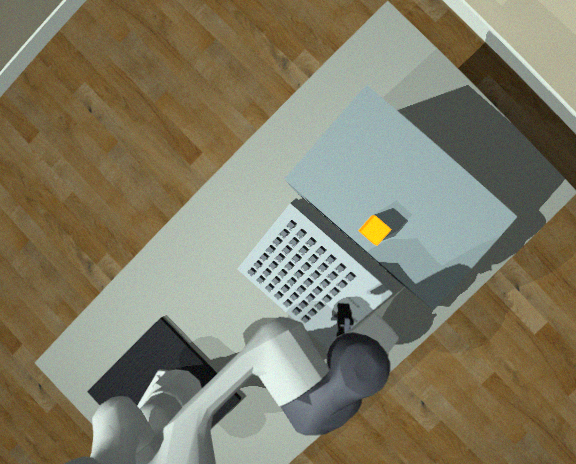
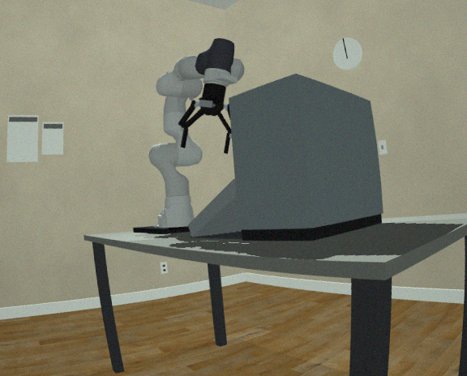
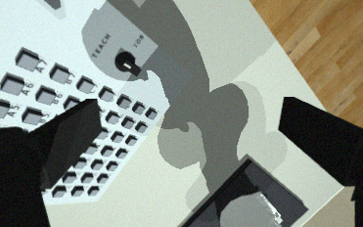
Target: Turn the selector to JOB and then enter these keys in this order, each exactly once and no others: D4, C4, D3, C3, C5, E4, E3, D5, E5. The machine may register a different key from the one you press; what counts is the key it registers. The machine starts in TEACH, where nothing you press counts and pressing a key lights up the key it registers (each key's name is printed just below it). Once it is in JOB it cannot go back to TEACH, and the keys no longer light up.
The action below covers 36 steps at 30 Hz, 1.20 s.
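So I've got the black 2-finger claw (image 1: 344, 320) (image 2: 205, 150) (image 3: 190, 114) spread wide open with nothing in it, hanging above the pale, sloped key panel (image 1: 322, 278) (image 3: 146, 90). That panel sits on the long grey-green desk (image 1: 189, 240) (image 2: 242, 258) (image 3: 234, 64), right in front of the big blue-grey boxy housing (image 1: 404, 175) (image 2: 303, 158). The round black selector knob (image 3: 125, 62) is near a corner of the panel, by the printed TEACH and JOB labels, and my wrist cam shows it between the 2 fingers, not touched by either. Can't honestly tell which label it's set to. The small square grey keys (image 1: 301, 265) (image 3: 46, 95) run in rows beside it; I can read A7, A6 and A5. There's also a bright orange square block (image 1: 375, 230) up by the housing's front edge.
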Motion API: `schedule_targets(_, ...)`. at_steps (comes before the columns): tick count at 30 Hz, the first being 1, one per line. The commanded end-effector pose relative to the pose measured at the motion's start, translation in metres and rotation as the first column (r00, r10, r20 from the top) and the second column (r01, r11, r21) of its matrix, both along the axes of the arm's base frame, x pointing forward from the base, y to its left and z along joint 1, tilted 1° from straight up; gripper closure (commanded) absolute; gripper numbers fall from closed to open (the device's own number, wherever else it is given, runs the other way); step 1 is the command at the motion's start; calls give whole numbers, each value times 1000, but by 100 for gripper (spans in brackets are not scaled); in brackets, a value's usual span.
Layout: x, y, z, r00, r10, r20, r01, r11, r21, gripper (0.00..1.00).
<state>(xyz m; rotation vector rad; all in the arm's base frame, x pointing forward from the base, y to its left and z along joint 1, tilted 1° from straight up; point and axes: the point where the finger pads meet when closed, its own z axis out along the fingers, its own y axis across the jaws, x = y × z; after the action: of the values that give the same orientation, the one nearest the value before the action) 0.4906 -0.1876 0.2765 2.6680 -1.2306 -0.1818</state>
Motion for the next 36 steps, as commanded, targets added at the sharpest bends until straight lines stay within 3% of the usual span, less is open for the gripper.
schedule_targets(1, 5, 5, 0, 986, 165, 21, -165, 986, -10, 0)
schedule_targets(6, 4, 10, -2, 972, 232, 24, -231, 973, -20, 0)
schedule_targets(21, 0, 33, -11, 847, 531, 29, -528, 847, -67, 0)
schedule_targets(23, 0, 33, -11, 847, 531, 29, -528, 847, -67, 0)
schedule_targets(24, 0, 37, -12, 819, 573, 28, -570, 818, -74, 0)
schedule_targets(36, -3, 54, -18, 665, 746, 21, -741, 663, -107, 0)
